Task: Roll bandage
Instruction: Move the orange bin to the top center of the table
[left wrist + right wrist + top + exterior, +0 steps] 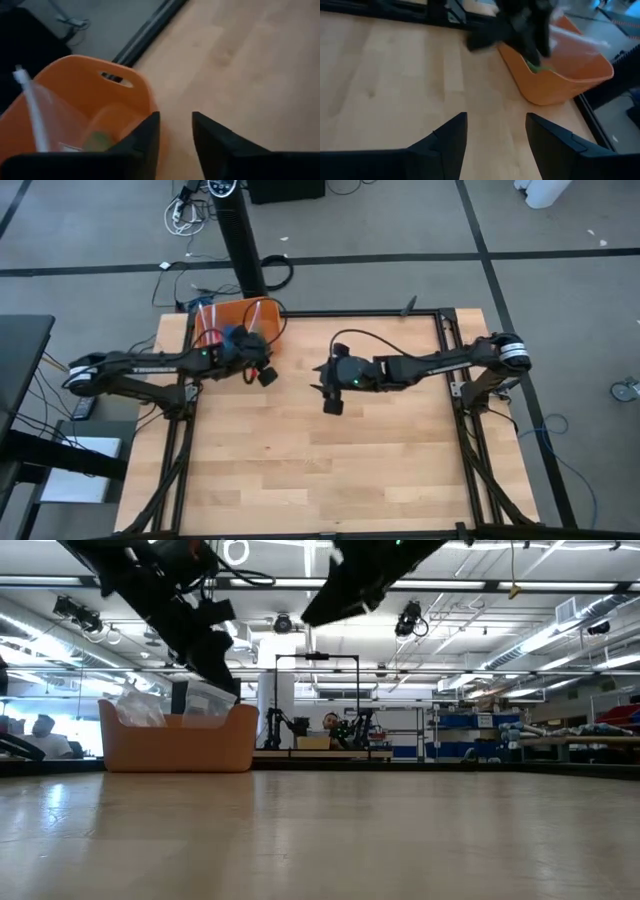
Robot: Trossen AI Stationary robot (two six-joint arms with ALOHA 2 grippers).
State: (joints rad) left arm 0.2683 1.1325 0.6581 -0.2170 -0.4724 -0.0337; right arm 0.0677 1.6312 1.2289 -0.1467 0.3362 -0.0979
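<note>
The green bandage lies inside an orange basket at the table's far left, beside a clear plastic bag. A bit of its green also shows in the right wrist view. My left gripper is open and empty. It hovers above the table just off the basket's near right side. My right gripper is open and empty above the middle of the table, pointing toward the basket.
The basket stands near the table's far left corner, with the plastic bag sticking up out of it. A black frame rail runs along the table's far edge. The bare wooden top stretches toward the near edge.
</note>
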